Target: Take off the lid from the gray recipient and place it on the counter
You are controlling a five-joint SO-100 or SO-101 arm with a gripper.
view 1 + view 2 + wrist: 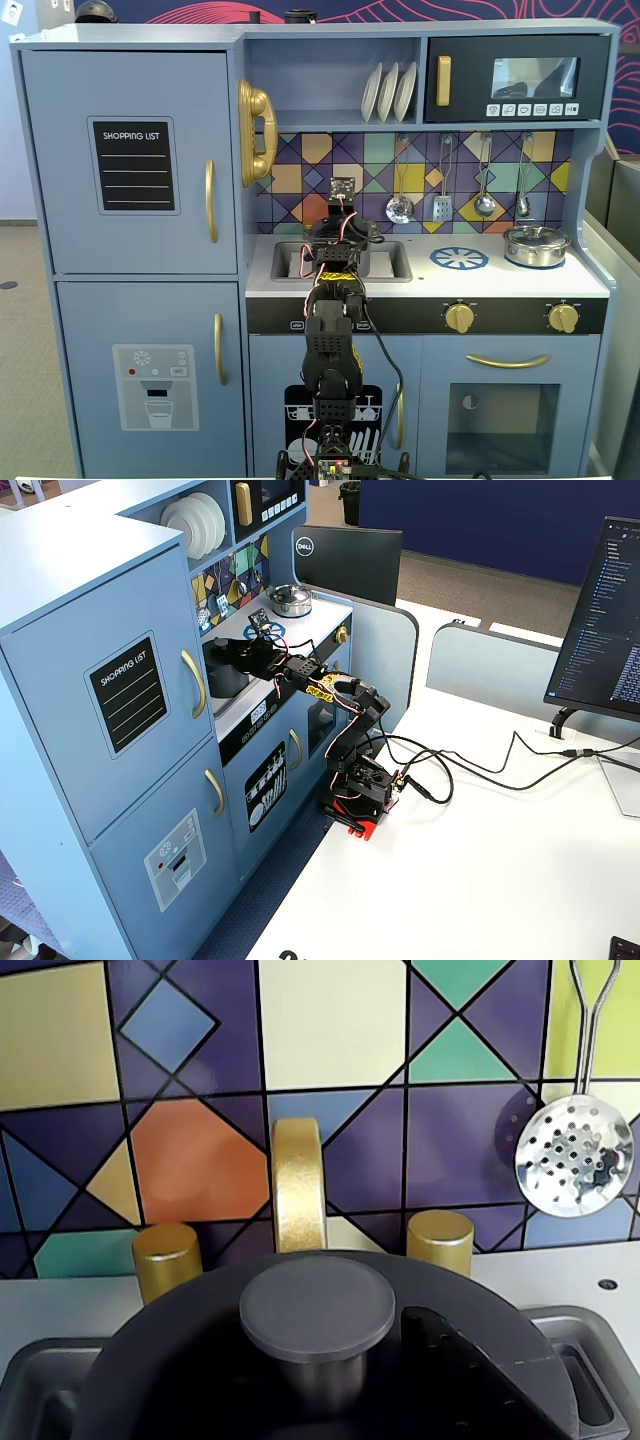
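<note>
The dark-gray lid [200,1360] with its round knob [315,1310] fills the bottom of the wrist view. It sits on the gray pot [226,670], which stands in the sink [388,262] of the white counter [500,280]. My gripper [335,1385] hangs right over the lid. One black finger [455,1360] shows just right of the knob, a thin dark gap apart; the other finger is out of view. The jaws look open. In a fixed view the arm [330,300] hides the pot; my gripper [341,232] is above the sink.
A gold faucet [298,1185] and two gold taps [165,1260] stand just behind the pot. A slotted spoon [573,1155] hangs on the tiled wall. The shiny silver pot [535,245] sits at the counter's right end, beside the printed burner [459,258].
</note>
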